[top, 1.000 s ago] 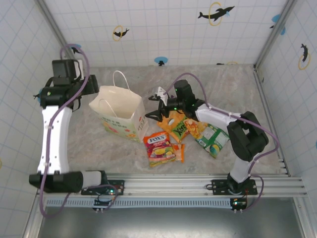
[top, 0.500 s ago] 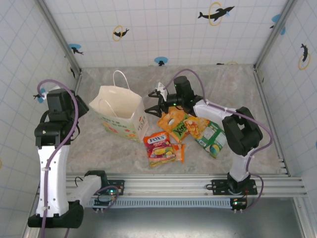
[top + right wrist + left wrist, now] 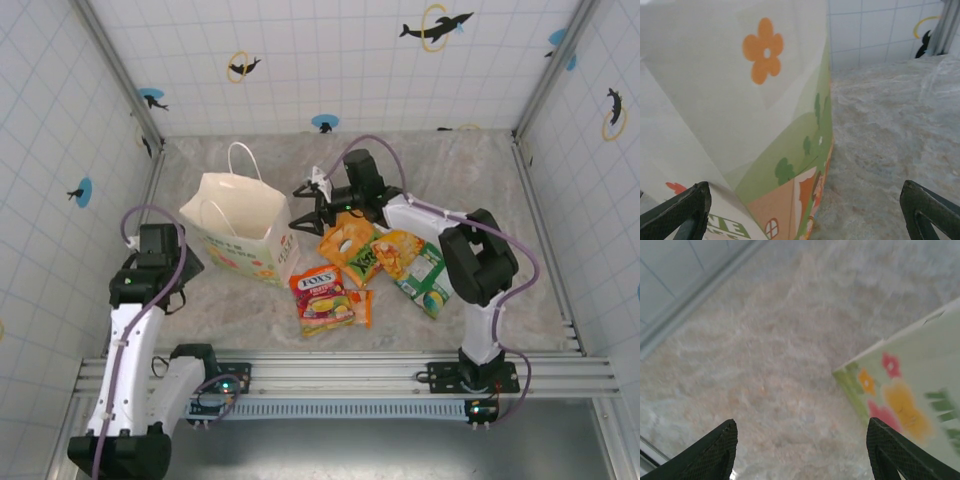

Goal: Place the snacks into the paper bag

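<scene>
The paper bag stands upright left of centre, cream-white with a flower print and thin loop handles. Several snacks lie to its right: a red FOX'S packet, an orange packet, a yellow-orange one and a green one. My right gripper is open beside the bag's right edge. In the right wrist view, the bag's printed side rises just ahead of the right gripper. My left gripper hangs low to the bag's left. It is open over bare floor, with the bag's lower corner to its right.
Tiled walls with metal corner posts close in the marble floor on three sides. A metal rail runs along the near edge. A small orange packet lies against the FOX'S packet.
My left arm has swung from the far left beside the bag back toward the near left, dropping lower. My right gripper has shifted slightly farther along the bag's right edge, off the packets.
</scene>
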Robot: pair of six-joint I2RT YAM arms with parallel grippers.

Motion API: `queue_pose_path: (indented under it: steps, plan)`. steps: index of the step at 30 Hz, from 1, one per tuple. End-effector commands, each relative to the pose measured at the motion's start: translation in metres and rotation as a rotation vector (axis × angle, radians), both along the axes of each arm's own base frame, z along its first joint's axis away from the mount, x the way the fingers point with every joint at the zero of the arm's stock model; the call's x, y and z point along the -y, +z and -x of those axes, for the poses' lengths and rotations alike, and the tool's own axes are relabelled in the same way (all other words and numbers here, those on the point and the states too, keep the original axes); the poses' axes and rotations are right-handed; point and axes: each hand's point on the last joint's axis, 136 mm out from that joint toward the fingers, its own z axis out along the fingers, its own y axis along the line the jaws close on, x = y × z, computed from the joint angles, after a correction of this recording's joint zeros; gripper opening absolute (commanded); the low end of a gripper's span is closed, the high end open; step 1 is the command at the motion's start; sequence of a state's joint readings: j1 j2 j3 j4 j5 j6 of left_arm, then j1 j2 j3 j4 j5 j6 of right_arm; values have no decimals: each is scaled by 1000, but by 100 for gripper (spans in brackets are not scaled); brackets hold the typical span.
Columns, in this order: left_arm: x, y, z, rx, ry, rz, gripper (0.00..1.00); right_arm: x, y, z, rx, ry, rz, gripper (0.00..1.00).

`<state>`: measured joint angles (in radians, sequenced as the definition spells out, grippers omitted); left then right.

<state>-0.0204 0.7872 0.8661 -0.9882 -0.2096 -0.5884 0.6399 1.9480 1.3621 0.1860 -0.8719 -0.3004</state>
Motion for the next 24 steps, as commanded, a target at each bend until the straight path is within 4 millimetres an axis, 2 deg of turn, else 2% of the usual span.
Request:
queue_pose_path:
  steps: [1,8,16,20,24]
  plan:
    - [7,2,-16,92,9,61,70,-5,-5,14,16,71,26,99]
    - [13,-7,-42,150,-4,92,70,-10,-23,30,15,74,88,100]
    - [15,-3,-70,186,-33,84,70,-11,-26,56,25,73,113,95]
    - [18,-6,-80,195,-49,93,70,-8,-17,65,59,35,82,94]
    - [21,-7,-92,204,-70,96,70,-7,-12,84,81,31,59,92]
